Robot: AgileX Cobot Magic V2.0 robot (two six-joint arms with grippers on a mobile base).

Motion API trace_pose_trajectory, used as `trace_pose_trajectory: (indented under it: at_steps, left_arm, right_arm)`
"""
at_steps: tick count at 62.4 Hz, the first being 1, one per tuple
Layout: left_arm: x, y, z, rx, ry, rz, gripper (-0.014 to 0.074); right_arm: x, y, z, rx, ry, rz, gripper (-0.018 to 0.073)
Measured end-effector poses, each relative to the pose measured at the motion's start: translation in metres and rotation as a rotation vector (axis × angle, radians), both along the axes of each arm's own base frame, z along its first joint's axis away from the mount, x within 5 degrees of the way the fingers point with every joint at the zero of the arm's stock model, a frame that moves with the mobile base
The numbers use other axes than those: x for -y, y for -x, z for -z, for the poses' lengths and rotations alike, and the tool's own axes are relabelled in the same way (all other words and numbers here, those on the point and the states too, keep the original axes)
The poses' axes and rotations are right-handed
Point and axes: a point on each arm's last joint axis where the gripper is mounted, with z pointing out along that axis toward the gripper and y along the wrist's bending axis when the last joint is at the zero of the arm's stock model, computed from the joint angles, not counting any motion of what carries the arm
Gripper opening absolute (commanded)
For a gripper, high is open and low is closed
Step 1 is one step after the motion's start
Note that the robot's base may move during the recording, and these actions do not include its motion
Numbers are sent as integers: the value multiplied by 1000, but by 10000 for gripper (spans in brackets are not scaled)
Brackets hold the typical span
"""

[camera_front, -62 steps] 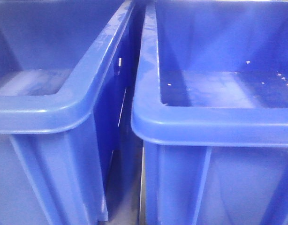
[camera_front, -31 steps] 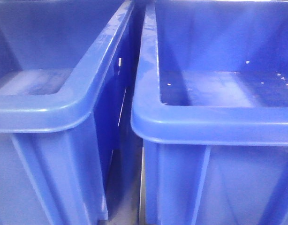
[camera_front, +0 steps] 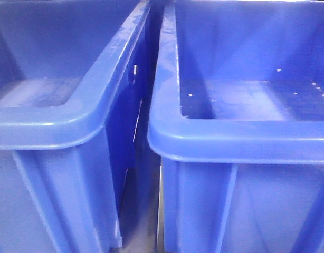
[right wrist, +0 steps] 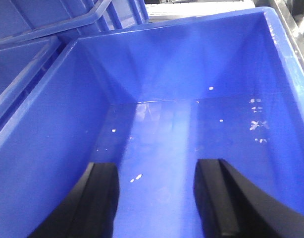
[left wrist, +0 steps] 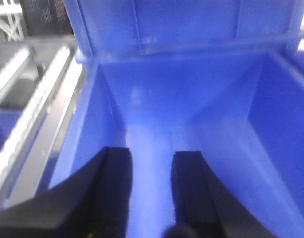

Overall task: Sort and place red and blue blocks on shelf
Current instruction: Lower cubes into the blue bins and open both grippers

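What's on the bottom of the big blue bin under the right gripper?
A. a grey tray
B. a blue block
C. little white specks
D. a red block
C. The bin floor shows only little white specks ahead of the open right gripper; no blocks visible.

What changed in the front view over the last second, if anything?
Nothing visibly changed. The left blue bin and the right blue bin sit side by side exactly as before, with the same pale specks on the right bin's floor. Neither block nor either hand appears in the front view. Only current wrist views exist: the left hand and right hand are open and empty over bins.
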Motion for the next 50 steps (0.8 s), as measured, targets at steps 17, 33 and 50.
trace_pose_trajectory:
  at_steps: [17, 33, 50]
  left_arm:
    - [-1, 0, 0, 1, -18, -4, 181]
    - [-3, -1, 2, 3, -95, -23, 113]
    - [-8, 9, 44, 123, -99, -76, 84]
  right_arm:
    - [0, 0, 0, 0, 1, 0, 459]
    - [0, 0, 0, 0, 1, 0, 459]
    - [0, 0, 0, 0, 0, 0, 459]
